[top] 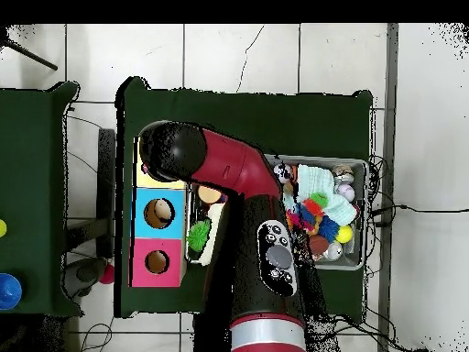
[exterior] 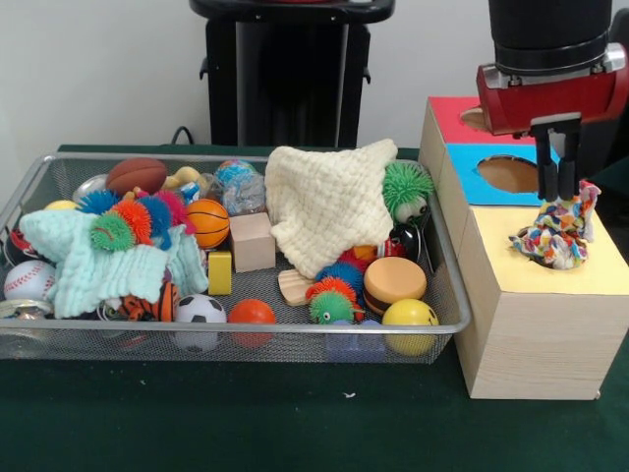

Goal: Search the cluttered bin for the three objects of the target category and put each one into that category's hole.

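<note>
My gripper (exterior: 557, 200) hangs over the yellow front section (exterior: 600, 270) of the wooden sorting box (exterior: 536, 334), shut on the top of a multicoloured knotted rope toy (exterior: 562, 238). The toy's lower end rests on the yellow panel and covers whatever hole is there. Behind it lie the blue section with its oval hole (exterior: 508, 174) and the red section with its hole (exterior: 472, 118). In the overhead view the arm's black wrist (top: 174, 151) hides the gripper and the toy; the blue hole (top: 158, 213) and the red hole (top: 157, 262) show.
The wire bin (exterior: 295, 327) left of the box holds a cream cloth (exterior: 329, 202), a mint cloth (exterior: 98, 261), spiky rubber balls, small sports balls, wooden blocks and a green fuzzy creature (exterior: 406, 187). In the overhead view the arm (top: 266, 247) crosses the bin (top: 362, 165).
</note>
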Robot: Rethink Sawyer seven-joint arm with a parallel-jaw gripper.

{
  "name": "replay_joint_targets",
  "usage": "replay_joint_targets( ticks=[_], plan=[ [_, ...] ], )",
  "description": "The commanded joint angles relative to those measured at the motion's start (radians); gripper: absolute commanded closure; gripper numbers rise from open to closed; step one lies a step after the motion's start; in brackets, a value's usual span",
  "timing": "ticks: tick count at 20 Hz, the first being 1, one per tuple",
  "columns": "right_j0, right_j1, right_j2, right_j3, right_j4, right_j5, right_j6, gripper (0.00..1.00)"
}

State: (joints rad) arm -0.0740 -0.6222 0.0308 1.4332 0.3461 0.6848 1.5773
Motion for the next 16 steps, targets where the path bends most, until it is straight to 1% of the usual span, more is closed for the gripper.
replay_joint_targets(
  ticks=[1, 12, 16],
  plan=[
    [0.001, 0.058, 0.064, 0.096, -0.005, -0.070, 0.164, 1.00],
    [0.003, 0.085, 0.044, 0.092, -0.035, -0.074, 0.153, 1.00],
    [0.003, 0.090, 0.048, 0.103, -0.040, -0.088, 0.147, 1.00]
  ],
)
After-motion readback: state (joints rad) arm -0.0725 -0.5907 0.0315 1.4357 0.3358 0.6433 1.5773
